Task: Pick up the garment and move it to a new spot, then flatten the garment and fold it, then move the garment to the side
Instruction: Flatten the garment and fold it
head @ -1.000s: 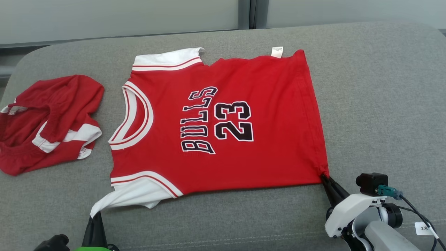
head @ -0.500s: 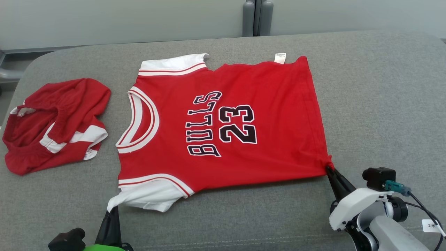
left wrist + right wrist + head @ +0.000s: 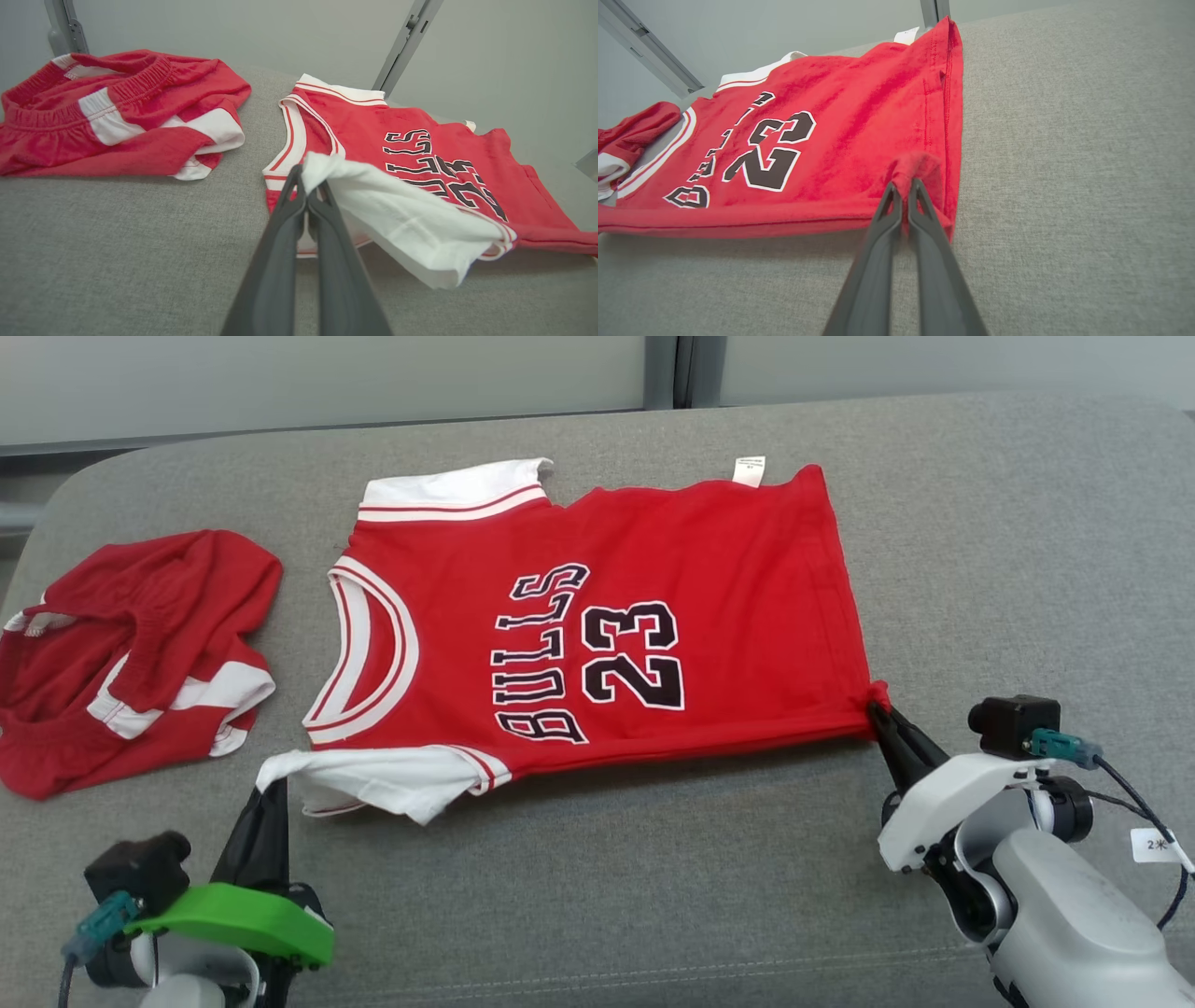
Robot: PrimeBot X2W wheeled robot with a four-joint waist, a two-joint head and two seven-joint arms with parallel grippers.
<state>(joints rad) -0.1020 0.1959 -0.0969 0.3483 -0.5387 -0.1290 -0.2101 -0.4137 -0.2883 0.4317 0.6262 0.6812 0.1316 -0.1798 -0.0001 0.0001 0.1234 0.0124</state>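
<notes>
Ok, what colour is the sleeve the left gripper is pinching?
The sleeve is white with red stripe trim, clearest in the left wrist view.

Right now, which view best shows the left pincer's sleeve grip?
Left wrist view: left pincer shut on the white sleeve, close up. Head view shows it small, from above; right wrist view faces the jersey hem.
</notes>
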